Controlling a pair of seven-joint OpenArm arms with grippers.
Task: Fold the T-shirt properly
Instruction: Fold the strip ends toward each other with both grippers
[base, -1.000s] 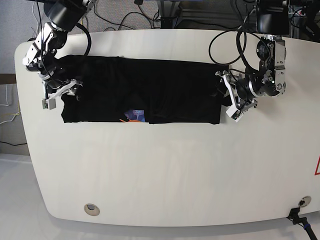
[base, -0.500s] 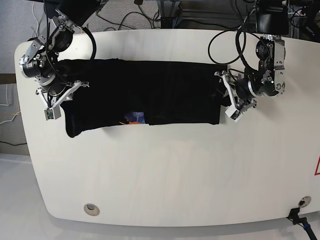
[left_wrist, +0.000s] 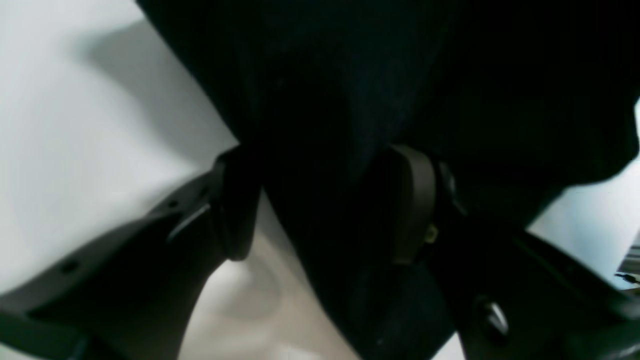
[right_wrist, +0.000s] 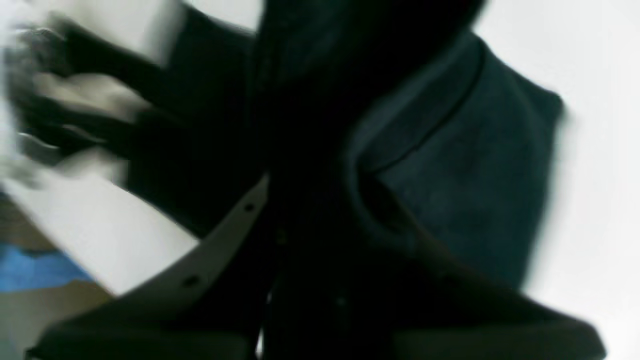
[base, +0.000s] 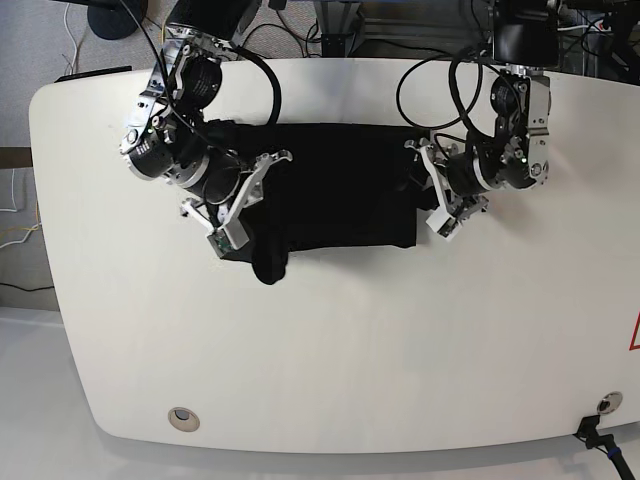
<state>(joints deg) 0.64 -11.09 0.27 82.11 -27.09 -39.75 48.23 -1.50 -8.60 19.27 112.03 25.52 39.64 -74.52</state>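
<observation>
The black T-shirt (base: 340, 190) lies bunched at the back middle of the white table (base: 330, 340), and no print shows. My right gripper (base: 252, 203) is shut on its left end, held up over the cloth, with a black flap (base: 270, 262) hanging below. The blurred right wrist view shows black T-shirt cloth (right_wrist: 460, 165) running between the fingers of the right gripper (right_wrist: 310, 250). My left gripper (base: 428, 192) holds the right end. In the left wrist view, the left gripper (left_wrist: 325, 205) has both pads (left_wrist: 235, 200) pressed on a fold of the T-shirt (left_wrist: 350, 75).
Cables and arm bases crowd the table's far edge (base: 330, 40). A round metal grommet (base: 182, 417) sits near the front left and a cable port (base: 605, 403) at the front right. A red sticker (base: 634, 335) marks the right edge.
My right gripper shut on the shirt's left end and carried it right, towards the middle, so the shirt looks much narrower. The coloured print is now covered. My left gripper shifted slightly left.
</observation>
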